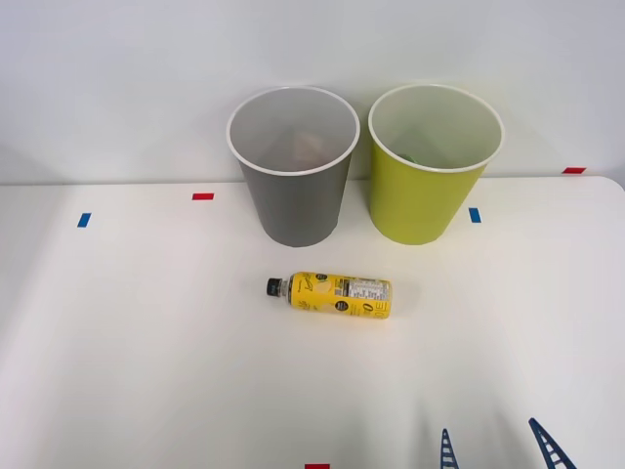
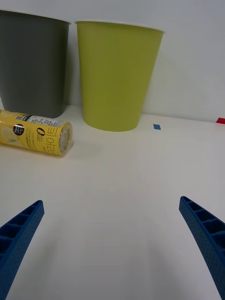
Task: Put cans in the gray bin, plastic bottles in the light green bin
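While the plastic bottle point(image 1: 332, 294) lies on its side on the white counter point(image 1: 146, 371), its black cap points toward the robot's left and its yellow label faces up. It rests in front of the two bins, apart from both, roughly below the gap between them. The gray bin point(image 1: 293, 186) stands upright at the far edge of the counter; the light green bin point(image 1: 425, 181) stands upright just beside it, on the robot's right, with a narrow gap between their walls. Something pale pinkish and indistinct lies inside the gray bin, something dark inside the light green one.

The right claw point(image 1: 496, 447) sits low at the near edge of the counter, to the right of the bottle and well apart from it. Its blue ribbed fingers point(image 2: 18, 234) are spread wide, with nothing between them. Seen from the wrist, the bottle's base end point(image 2: 63, 138) faces the claw, near the gray bin's foot.

Small blue and red tape marks point(image 1: 202, 196) dot the counter.
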Robot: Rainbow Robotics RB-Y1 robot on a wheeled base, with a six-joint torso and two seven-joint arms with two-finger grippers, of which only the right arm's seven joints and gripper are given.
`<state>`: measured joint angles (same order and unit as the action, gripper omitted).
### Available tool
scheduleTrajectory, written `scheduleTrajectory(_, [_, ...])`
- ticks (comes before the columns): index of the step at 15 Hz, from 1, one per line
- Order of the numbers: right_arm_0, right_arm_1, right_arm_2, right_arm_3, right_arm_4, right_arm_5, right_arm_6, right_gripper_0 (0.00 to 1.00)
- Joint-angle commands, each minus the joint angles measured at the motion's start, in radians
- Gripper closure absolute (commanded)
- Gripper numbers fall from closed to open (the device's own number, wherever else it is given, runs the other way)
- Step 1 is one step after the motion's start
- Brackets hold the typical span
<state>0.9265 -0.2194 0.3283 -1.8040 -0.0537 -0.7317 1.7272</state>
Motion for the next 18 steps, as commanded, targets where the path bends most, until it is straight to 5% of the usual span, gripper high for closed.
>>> scheduleTrajectory(1, [-0.025, -0.015, -0.009, 0.038, -0.002, -0.002, 0.002, 0.00])
scheduleTrajectory(7, [-0.060, -0.160, -0.044, -0.141, -0.021, 0.181, -0.023, 0.00])
scheduleTrajectory(18, [-0.353, -0.442, -0.086, -0.629, -0.307, 1.143, -0.135, 0.00])
